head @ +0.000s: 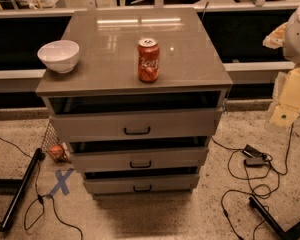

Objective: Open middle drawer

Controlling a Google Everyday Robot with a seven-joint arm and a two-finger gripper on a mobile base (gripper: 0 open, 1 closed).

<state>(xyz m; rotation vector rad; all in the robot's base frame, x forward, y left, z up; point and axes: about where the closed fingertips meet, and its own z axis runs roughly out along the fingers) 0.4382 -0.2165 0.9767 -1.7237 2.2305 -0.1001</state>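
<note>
Wide grey-brown middle drawer (140,156) sitting barely ajar, pull mostly pending; cream gripper (285,115) hanging well past right edge of grey worktop (190,44), can't tell its state tbh.

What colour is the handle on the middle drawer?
Black: the handle of the middle drawer, camera view. The gripper hangs at the right edge.

- The tool (289,101) hangs right of the desk (190,59), apart from it, with free air between.
- Left of and below the tool, the middle drawer (105,160) faces open floor, under the jutting top drawer (90,126).
- Under the tool, cables (255,176) cross the floor.
</note>
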